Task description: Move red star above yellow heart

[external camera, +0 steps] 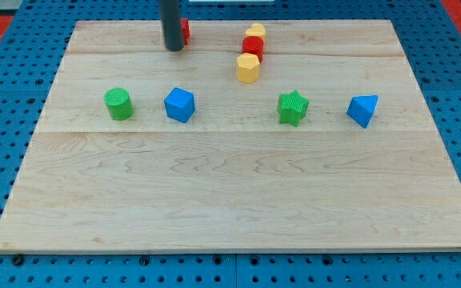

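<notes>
A red block [186, 31], its shape mostly hidden by my rod, sits near the view's top edge of the wooden board [230, 184]. My tip [174, 49] rests on the board right at the red block's near side, seemingly touching it. To the right, a column of three blocks stands close together: a yellow block [256, 31] at the top that looks like the heart, a red round block [253, 46] below it, and a yellow hexagon [248, 69] at the bottom. The column lies about a hand's width to the right of my tip.
A row of blocks crosses the board's upper middle: a green cylinder [119, 104] at the left, a blue block [179, 105], a green star [293, 108], and a blue triangular block [362, 110] at the right. Blue pegboard surrounds the board.
</notes>
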`<state>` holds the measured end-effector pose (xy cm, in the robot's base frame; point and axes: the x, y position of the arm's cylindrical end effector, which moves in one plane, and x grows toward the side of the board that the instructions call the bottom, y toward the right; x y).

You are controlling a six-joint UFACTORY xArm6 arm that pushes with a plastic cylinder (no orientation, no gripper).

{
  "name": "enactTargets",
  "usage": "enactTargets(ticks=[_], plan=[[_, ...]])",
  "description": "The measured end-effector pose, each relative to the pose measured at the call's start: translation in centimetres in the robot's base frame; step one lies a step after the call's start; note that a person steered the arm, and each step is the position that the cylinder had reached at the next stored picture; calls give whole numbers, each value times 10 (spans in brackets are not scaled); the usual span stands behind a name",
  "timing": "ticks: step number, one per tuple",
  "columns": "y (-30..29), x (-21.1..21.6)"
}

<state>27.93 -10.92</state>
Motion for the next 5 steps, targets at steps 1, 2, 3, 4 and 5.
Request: enactTargets(ticks=[1, 2, 3, 4, 5], plan=[[-58, 19], [-118, -30], [-126, -55], [-126, -68], [-118, -70]])
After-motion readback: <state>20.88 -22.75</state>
